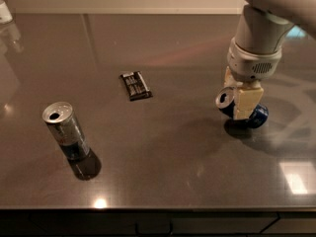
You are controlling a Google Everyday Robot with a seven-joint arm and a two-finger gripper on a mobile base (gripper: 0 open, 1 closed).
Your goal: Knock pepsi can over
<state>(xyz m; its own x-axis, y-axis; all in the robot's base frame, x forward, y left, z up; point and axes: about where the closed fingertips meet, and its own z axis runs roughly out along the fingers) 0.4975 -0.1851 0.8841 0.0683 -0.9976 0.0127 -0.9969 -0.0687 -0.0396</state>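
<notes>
The pepsi can (256,115) is dark blue with a silver top (225,98). It lies tipped over at the right of the dark table (173,147), top pointing left and towards the camera, blue base to the right. My gripper (241,106) comes down from the white arm (259,43) and sits right on the can, covering its middle. A taller slim silver can with a blue base (66,130) stands upright at the front left, far from the gripper.
A small dark flat packet (135,85) lies near the table's middle. A pale object (5,11) stands at the far left back corner. The table's front edge runs along the bottom of the view.
</notes>
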